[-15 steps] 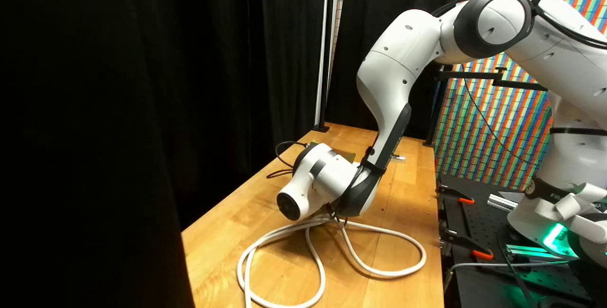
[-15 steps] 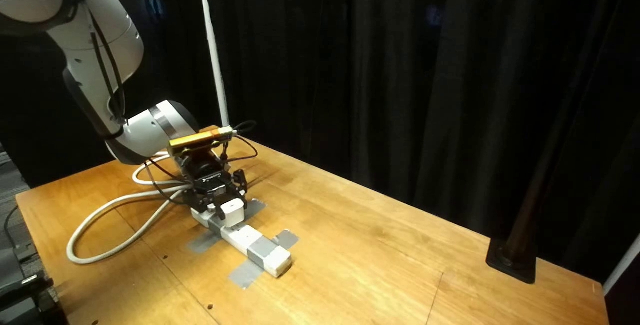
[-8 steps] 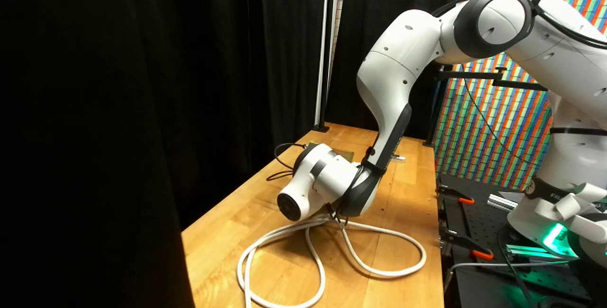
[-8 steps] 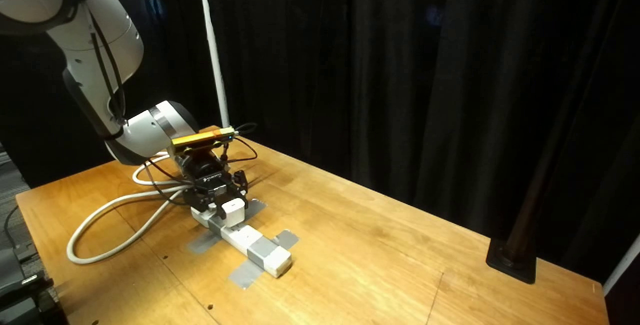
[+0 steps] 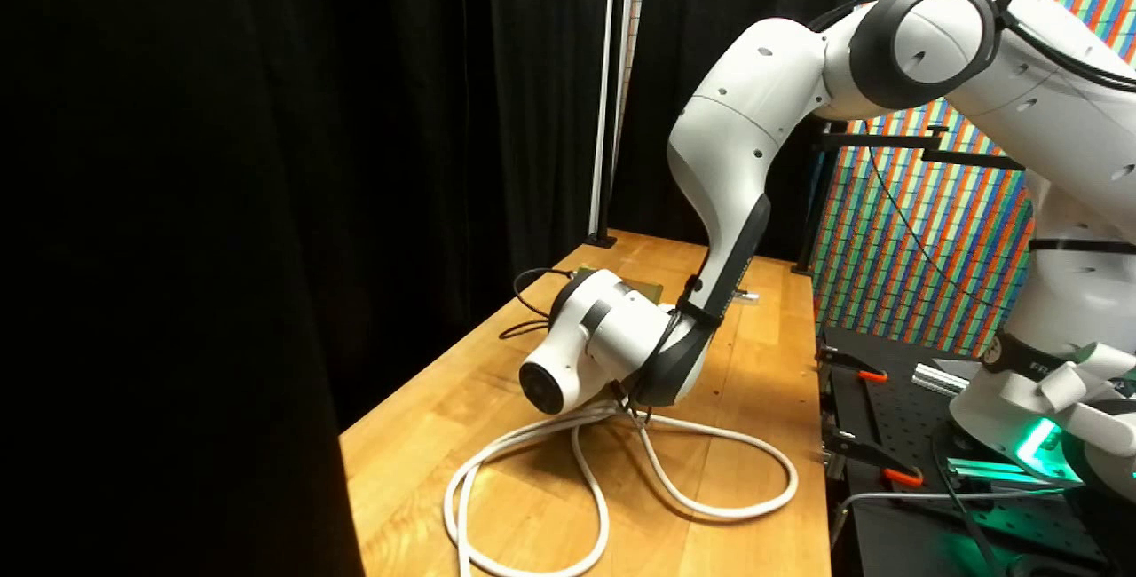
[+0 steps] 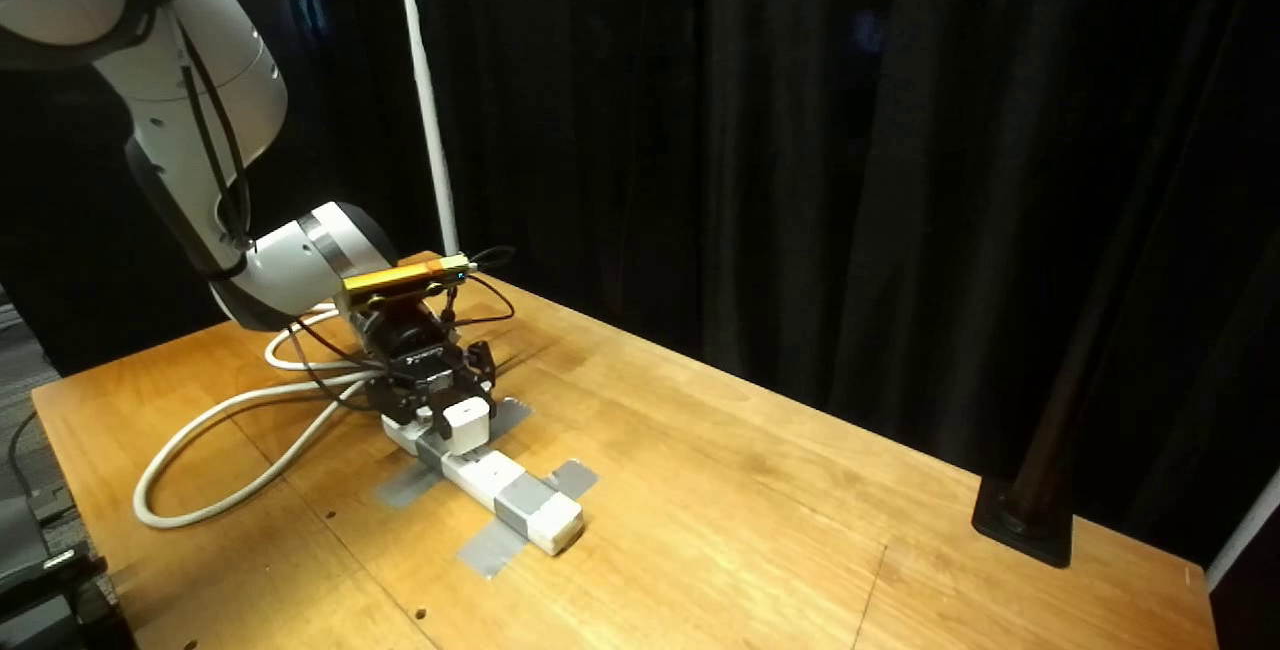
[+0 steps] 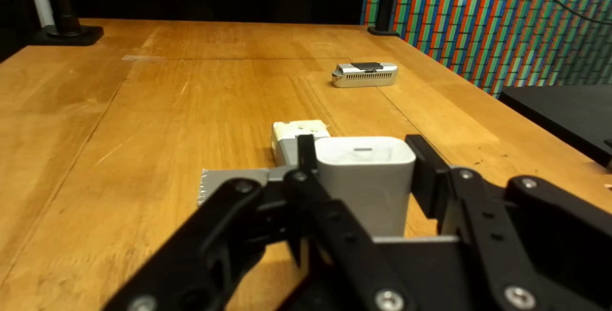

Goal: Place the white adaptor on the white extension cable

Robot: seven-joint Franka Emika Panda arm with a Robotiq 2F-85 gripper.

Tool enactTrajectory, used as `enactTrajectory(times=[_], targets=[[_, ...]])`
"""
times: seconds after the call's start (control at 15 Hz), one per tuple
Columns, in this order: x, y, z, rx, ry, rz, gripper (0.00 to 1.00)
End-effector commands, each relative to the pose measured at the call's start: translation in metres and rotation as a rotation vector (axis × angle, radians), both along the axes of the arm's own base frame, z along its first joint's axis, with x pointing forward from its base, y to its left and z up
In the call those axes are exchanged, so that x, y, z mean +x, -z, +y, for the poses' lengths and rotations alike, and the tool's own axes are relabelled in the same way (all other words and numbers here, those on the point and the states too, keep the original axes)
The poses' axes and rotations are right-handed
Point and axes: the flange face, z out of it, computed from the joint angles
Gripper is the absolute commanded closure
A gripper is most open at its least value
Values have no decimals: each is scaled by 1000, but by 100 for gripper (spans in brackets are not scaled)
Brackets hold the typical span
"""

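Observation:
The white adaptor (image 6: 467, 426) is a small white block held upright between my fingers. It also shows in the wrist view (image 7: 366, 186), with a small slot on its top face. My gripper (image 7: 365, 155) is shut on it, one finger at each side. The white extension cable's oblong socket block (image 6: 485, 475) lies taped to the table. The adaptor is right over the block, at or just above its top; small dark prongs seem to show at its underside. I cannot tell whether they are in the sockets. The cable's cord (image 5: 737, 513) lies in loops. An exterior view hides the fingers behind the wrist.
Grey tape (image 6: 495, 547) fixes the block to the wooden table (image 6: 750, 490). A small silver-grey device (image 7: 366, 75) lies farther along the table. A black post base (image 6: 1022, 522) stands at the table's edge. Black curtains hang alongside. Clamps (image 5: 874, 462) sit on the table's edge.
Almost nothing differs. The wrist with its gold camera has hardly moved. The adaptor stays between the fingers over the same spot on the block.

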Motion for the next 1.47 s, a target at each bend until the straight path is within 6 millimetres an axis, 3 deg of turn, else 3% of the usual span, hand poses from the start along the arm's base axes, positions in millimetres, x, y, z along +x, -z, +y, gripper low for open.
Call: enactTrajectory(times=[0.0,1.4], targets=[[-11,10,-2,44,18,24,77],[-21,23,0,83,85,37,77]])
